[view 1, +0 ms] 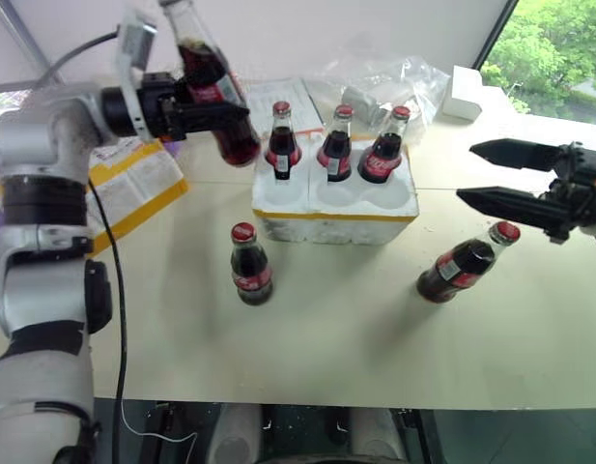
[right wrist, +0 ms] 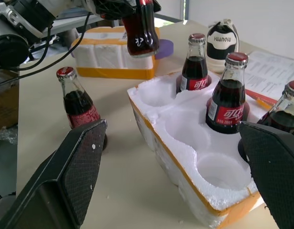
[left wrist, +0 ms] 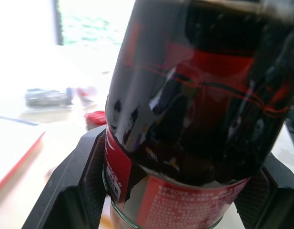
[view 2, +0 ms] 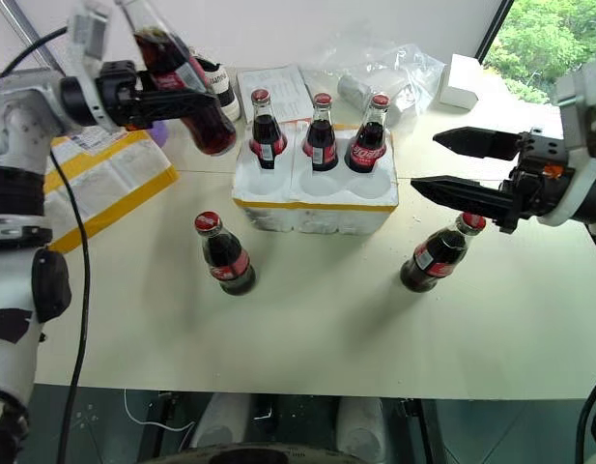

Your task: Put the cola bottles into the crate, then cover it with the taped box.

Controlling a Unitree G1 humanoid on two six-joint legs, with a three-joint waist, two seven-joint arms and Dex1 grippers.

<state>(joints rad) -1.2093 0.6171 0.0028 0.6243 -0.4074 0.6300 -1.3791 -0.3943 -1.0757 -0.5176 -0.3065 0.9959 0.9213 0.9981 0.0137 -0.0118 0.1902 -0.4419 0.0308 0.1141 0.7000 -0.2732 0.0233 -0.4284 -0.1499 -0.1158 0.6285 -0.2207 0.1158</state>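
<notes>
- A small glass cola bottle with a red cap (view 1: pixel 249 264) stands on the pale table (view 1: pixel 355 329), closest to the near edge, just in front of the crate's left end.
- Another dark cola bottle (view 1: pixel 465 264) stands upright near the right edge.
- The right gripper (view 1: pixel 479 172) hangs above it with its two black fingers wide apart, holding nothing.
- The low white foam crate with a yellow tape band (view 1: pixel 336 211) sits mid-table. Three cola bottles (view 1: pixel 334 145) stand in its far row of holes; the near row has none.
- The left gripper (view 1: pixel 215 109) is clamped on a tilted cola bottle (view 1: pixel 218 92), up in the air over the crate's far left corner.
- The big white foam box with yellow tape (view 1: pixel 133 184) lies by the left edge.
</notes>
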